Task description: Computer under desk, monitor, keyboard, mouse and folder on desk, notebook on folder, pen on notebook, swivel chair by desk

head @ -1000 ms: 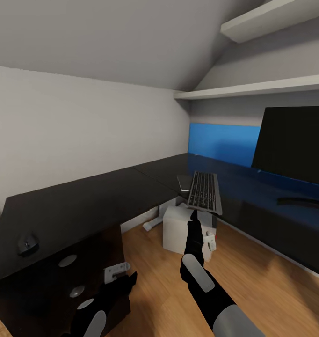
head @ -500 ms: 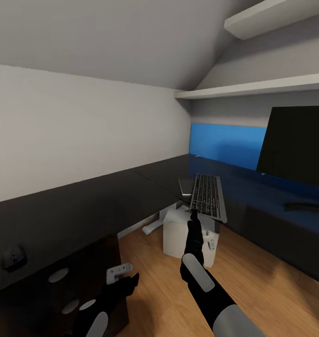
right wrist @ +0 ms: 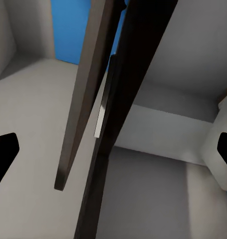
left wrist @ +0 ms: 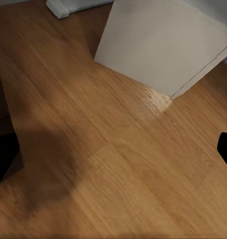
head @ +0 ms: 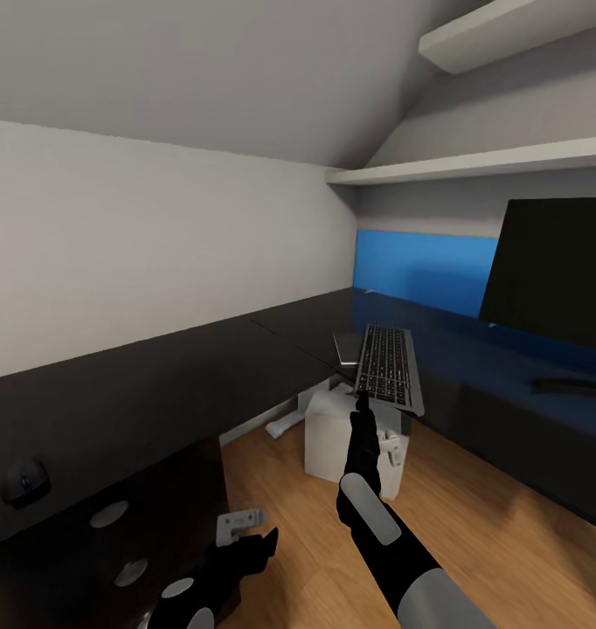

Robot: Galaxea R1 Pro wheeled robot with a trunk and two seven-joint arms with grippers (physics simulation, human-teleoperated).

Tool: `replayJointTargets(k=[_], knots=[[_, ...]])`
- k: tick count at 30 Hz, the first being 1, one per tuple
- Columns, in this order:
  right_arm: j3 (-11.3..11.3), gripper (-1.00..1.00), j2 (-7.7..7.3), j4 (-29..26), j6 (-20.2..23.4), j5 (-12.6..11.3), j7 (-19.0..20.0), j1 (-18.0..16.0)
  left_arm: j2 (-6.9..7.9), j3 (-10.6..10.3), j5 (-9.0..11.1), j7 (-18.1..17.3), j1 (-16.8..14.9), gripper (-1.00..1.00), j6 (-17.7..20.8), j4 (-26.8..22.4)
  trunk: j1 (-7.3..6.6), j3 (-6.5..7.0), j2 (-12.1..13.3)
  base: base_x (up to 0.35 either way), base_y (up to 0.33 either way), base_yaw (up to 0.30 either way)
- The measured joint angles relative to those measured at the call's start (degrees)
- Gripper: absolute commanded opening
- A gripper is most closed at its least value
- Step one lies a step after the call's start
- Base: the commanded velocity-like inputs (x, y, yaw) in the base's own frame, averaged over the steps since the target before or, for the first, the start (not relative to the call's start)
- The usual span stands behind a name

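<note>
The dark keyboard (head: 388, 362) lies on the black L-shaped desk (head: 158, 384), its near end past the desk's edge. My right gripper (head: 362, 404) stands just under that end. In the right wrist view its fingertips (right wrist: 3, 149) are wide apart, with thin slabs running edge-on between them. A grey notebook (head: 343, 343) lies beside the keyboard's far left. The black monitor (head: 551, 266) stands on the desk at the right. The mouse (head: 25, 482) sits on the desk's near left end. The white computer (head: 337, 437) (left wrist: 163, 45) stands under the desk. My left gripper (head: 261, 542) hangs open over the floor.
Two round silver knobs (head: 108, 513) front the desk at the lower left. A small white bracket (head: 239, 521) is part of my left gripper. A blue wall panel (head: 420, 266) and white shelves (head: 473, 163) are behind the desk.
The view first drew closer to the desk, sliding the mouse leftward in the picture. Since then the left gripper has moved right and lower. The right arm has stayed put.
</note>
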Motion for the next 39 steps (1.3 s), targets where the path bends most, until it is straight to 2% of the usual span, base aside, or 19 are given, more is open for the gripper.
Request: replayJointTargets(k=[13, 17, 31, 39], knots=[[-0.08, 1.0, 0.0, -0.02, 0.0, 0.09, 0.0, 0.0, -0.04, -0.13, 0.07, 0.04, 0.06, 1.0, 0.1, -0.05, 0.0, 0.0, 0.0, 0.0, 0.0, 0.0], [-0.08, 1.0, 0.0, -0.01, 0.0, 0.11, 0.0, 0.0, -0.05, -0.16, 0.07, 0.08, 0.04, 1.0, 0.1, -0.05, -0.87, 0.71, 1.59, 0.0, 0.0, 0.0], [-0.17, 1.0, 0.0, 0.0, 0.0, 0.07, 0.0, 0.0, -0.05, -0.11, 0.15, 0.09, 0.05, 1.0, 0.11, -0.05, -1.1, 0.9, 2.01, 0.0, 0.0, 0.0], [-0.17, 1.0, 0.0, 0.0, 0.0, 0.03, 0.0, 0.0, -0.05, -0.09, 0.16, 0.09, 0.01, 1.0, 0.11, -0.05, -2.41, 1.97, 4.4, 0.0, 0.0, 0.0]])
